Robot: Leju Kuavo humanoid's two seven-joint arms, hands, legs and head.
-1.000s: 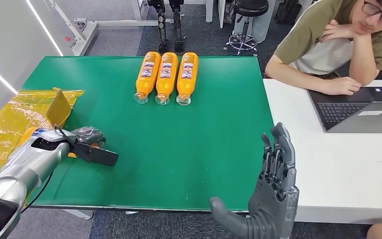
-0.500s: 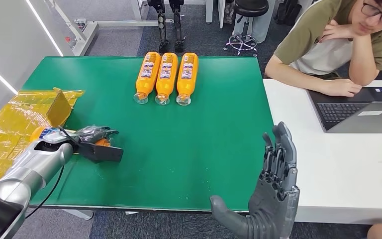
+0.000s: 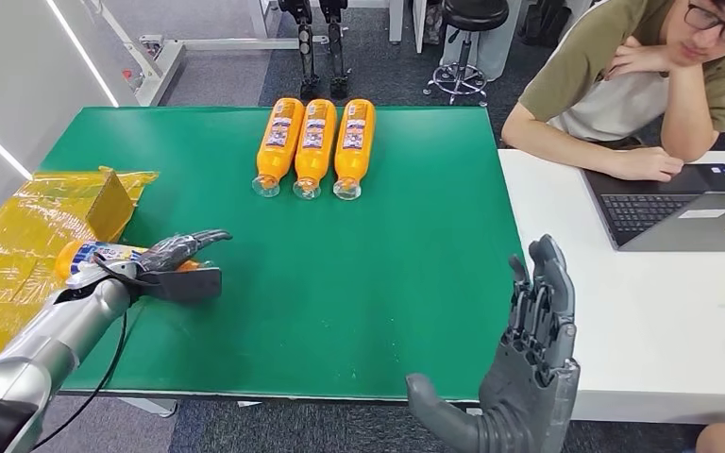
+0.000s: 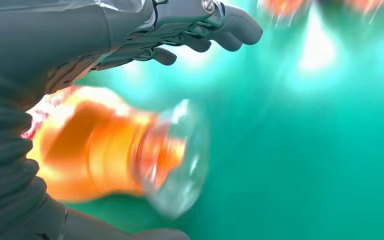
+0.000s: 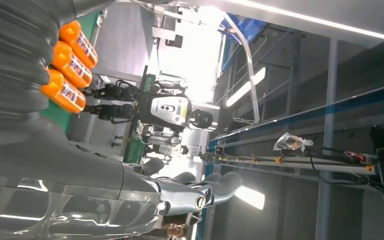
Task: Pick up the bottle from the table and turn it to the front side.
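Fingers (image 3: 203,238) of the left hand (image 3: 172,255) stretch forward over an orange bottle (image 3: 90,255) that lies on its side at the left edge of the green desk (image 3: 359,283), beside a yellow plastic-wrapped box (image 3: 42,222). From the left wrist view the bottle (image 4: 105,150) sits between thumb and fingers, its clear end pointing out; whether the hand actually grips it I cannot tell. Over by the desk's front right corner, the right hand (image 3: 529,368) is raised upright, fingers close together, holding nothing. Three more orange bottles (image 3: 314,146) lie side by side at the far edge. A person (image 3: 642,75) leans on the white desk (image 3: 642,321) beside a laptop (image 3: 680,208).
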